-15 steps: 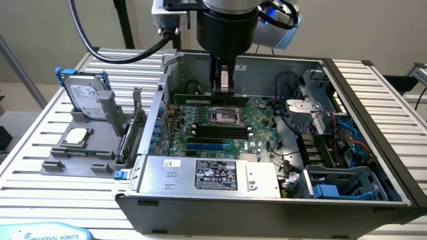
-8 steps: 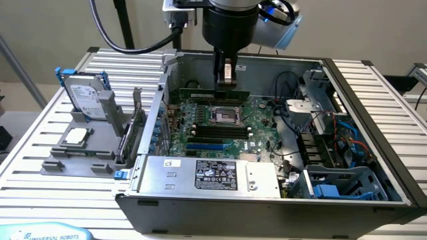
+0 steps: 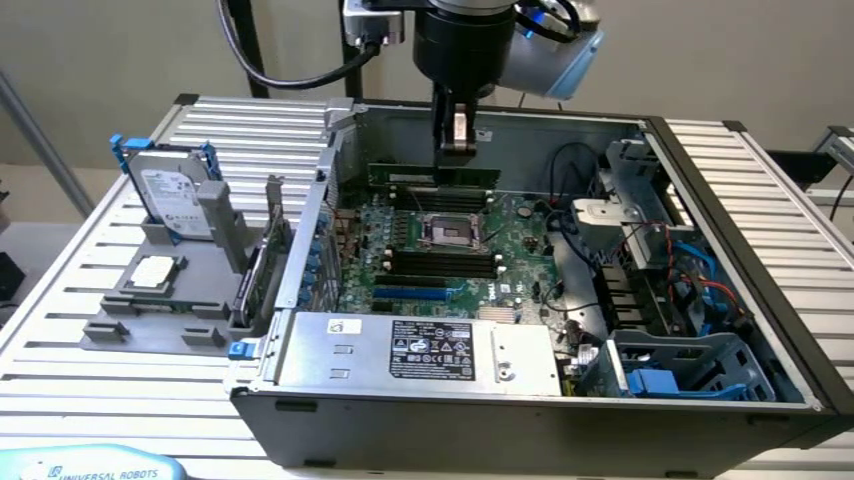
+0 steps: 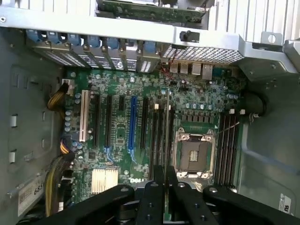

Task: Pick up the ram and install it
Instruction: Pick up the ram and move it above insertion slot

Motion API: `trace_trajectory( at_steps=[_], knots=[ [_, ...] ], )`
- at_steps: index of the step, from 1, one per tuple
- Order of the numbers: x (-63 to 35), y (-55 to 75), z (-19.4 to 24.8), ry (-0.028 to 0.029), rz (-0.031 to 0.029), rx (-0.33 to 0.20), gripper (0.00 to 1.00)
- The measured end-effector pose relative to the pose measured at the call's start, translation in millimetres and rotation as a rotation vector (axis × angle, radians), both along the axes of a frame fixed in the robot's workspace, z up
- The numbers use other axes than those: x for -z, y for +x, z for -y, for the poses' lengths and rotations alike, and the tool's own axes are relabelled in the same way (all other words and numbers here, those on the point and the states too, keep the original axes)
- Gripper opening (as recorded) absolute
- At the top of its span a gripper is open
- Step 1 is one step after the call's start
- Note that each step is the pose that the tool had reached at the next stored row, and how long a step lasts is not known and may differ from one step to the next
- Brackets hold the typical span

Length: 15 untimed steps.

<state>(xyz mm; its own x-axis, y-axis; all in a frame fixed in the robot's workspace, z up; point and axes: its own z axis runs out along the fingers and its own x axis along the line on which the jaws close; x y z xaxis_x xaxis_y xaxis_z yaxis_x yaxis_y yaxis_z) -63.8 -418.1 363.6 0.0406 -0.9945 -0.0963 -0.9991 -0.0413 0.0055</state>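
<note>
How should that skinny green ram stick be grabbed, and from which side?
Best pinched across its flat faces at the middle of the upper long edge, from above: the ram stands on edge, long and thin, so a centred hold likely keeps it level. The tool holds it there.

We see the ram (image 3: pixel 407 176), a long, thin green circuit stick, held level and on edge in the gripper (image 3: pixel 457 152), just above the motherboard (image 3: pixel 441 262) inside the open case (image 3: pixel 747 250).
</note>
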Motion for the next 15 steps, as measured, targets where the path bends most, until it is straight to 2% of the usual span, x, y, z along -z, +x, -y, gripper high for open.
trace_trajectory(
  at_steps=[2, 4, 11, 14, 15],
  knots=[
    [2.3, 2.9, -5.6, -0.0062, 0.0001, 0.000, 0.14],
    [4.6, 6.5, -8.1, -0.0107, 0.0001, 0.001, 0.14],
    [13.0, 21.9, -9.8, -0.0184, -0.0002, 0.025, 0.14],
    [15.6, 23.2, -10.2, -0.0287, 0.0001, 0.026, 0.14],
    [15.6, 23.3, -10.1, -0.0288, 0.0000, 0.026, 0.14]
  ],
)
